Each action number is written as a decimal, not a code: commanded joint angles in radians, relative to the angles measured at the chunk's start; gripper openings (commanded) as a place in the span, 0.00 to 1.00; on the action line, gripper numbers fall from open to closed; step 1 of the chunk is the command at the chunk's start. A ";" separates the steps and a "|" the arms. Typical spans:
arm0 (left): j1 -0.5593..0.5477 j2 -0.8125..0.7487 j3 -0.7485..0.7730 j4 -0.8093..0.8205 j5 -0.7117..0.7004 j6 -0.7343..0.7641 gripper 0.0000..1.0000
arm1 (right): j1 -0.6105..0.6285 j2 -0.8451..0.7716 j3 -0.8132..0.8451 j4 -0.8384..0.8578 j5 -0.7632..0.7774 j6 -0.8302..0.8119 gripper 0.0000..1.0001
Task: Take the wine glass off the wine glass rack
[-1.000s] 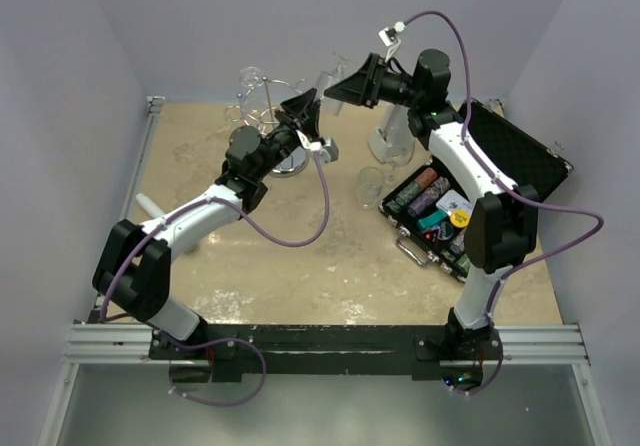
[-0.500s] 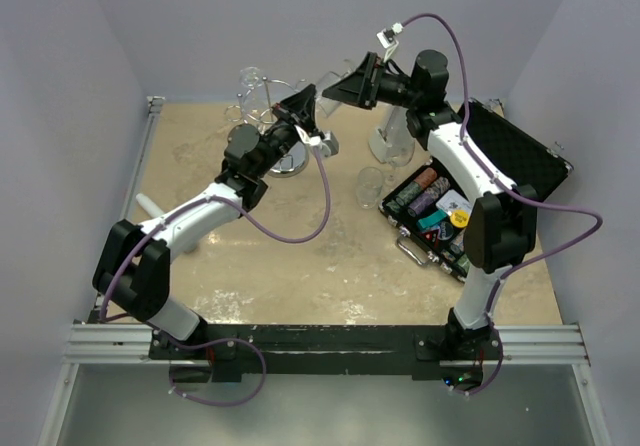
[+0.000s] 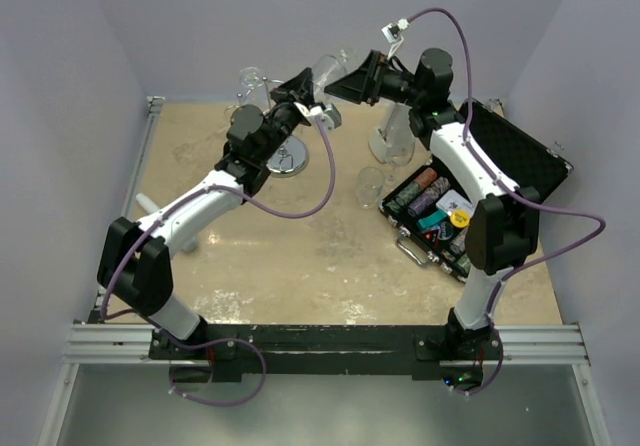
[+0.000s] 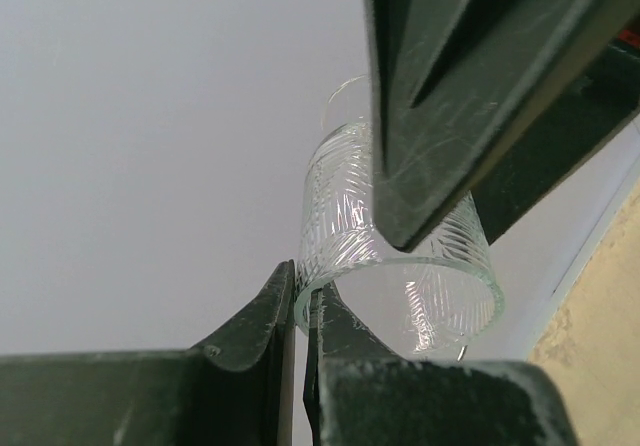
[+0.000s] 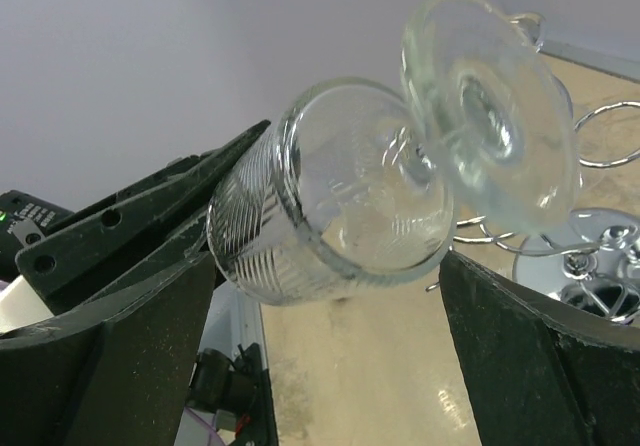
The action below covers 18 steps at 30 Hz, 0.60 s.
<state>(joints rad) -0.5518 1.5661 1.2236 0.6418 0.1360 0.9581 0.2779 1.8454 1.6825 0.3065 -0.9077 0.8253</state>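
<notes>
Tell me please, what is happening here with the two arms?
The left claw is shut on the rim of a wine glass and holds it tilted in the air. The glass seems to be off the wire rack. The right claw stands open on both sides of the glass without gripping it.

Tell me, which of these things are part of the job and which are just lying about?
Job: clear ribbed wine glass; chrome wire rack with disc base; left end effector pinching the glass rim.
Lying about: open black case of poker chips; small clear glass beside it.
</notes>
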 commanded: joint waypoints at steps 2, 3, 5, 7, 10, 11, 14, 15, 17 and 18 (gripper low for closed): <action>0.015 0.009 0.168 0.041 -0.096 -0.127 0.00 | -0.017 -0.077 0.006 0.019 0.030 -0.041 0.99; 0.016 0.015 0.191 0.026 -0.105 -0.140 0.00 | -0.019 -0.077 0.005 0.016 0.029 -0.044 0.99; 0.029 0.021 0.244 -0.020 -0.127 -0.157 0.00 | -0.022 -0.084 -0.001 0.016 0.032 -0.052 0.98; 0.042 0.026 0.290 -0.072 -0.131 -0.171 0.00 | -0.025 -0.092 -0.013 0.016 0.036 -0.066 0.99; 0.062 0.034 0.436 -0.264 -0.200 -0.194 0.00 | -0.028 -0.109 -0.033 0.006 0.050 -0.101 0.99; 0.073 0.038 0.486 -0.343 -0.214 -0.206 0.00 | -0.029 -0.115 -0.038 0.002 0.056 -0.116 0.99; 0.127 0.034 0.608 -0.569 -0.251 -0.228 0.00 | -0.039 -0.132 -0.064 -0.001 0.067 -0.135 0.98; 0.151 0.031 0.632 -0.627 -0.262 -0.232 0.00 | -0.040 -0.138 -0.070 -0.001 0.072 -0.141 0.99; 0.205 0.022 0.668 -0.737 -0.298 -0.236 0.00 | -0.046 -0.143 -0.087 0.006 0.076 -0.149 0.98; 0.234 0.009 0.668 -0.769 -0.312 -0.234 0.00 | -0.045 -0.146 -0.090 0.006 0.078 -0.156 0.99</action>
<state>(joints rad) -0.4129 1.6302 1.8072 0.0708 -0.0624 0.7612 0.2436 1.7607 1.6077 0.2955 -0.8551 0.7204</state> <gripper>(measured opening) 0.078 0.985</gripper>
